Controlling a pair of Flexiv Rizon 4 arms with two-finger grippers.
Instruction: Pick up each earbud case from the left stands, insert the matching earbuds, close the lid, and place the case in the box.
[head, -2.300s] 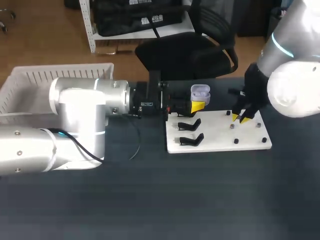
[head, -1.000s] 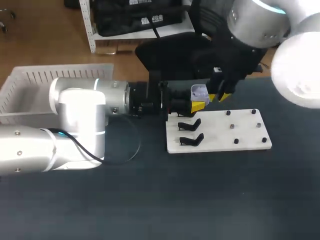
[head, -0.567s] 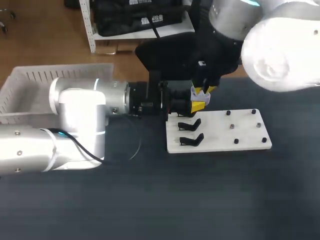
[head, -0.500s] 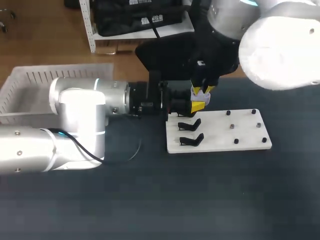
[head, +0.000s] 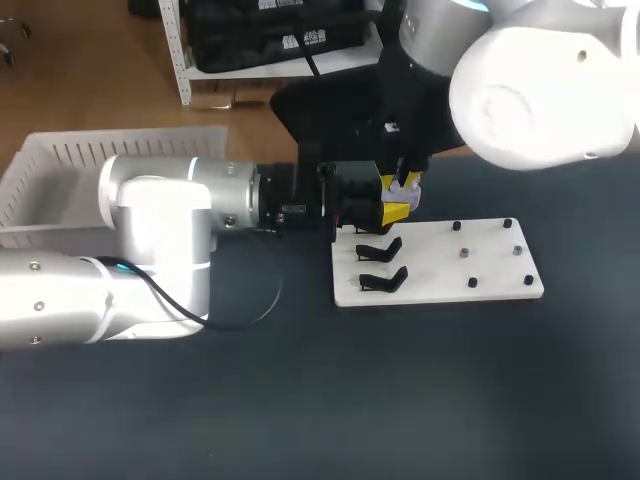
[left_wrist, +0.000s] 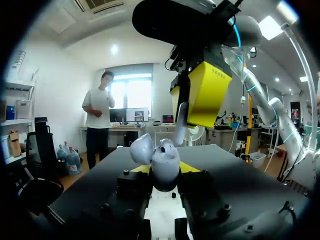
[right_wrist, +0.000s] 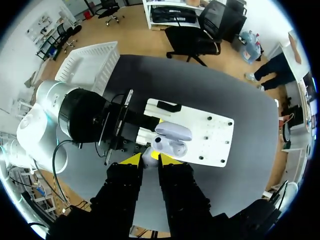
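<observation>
You have one earbud case, and it is up off the white board, held just beyond the board's far left corner with its lid swung open. On the board you can count three black stands, one behind the other along its left edge, and all are bare. Six small dark pegs sit in two rows across the board's right half. One white basket stands well apart from the board, out past its left side. The board lies flat on the dark desk.

Your left arm lies level above the desk, its wrist pointing at the board's left edge. Its end effector is closed on the lower shell of the case, with one yellow tip on each side of it.

Your right arm comes in from the board's far right and bends down over the same far left corner, fingers aimed straight down at the open case. Its end effector is narrow and pinches a single white earbud between the tips, right at the case's open front. You cannot tell from these views whether the earbud touches the socket.
</observation>
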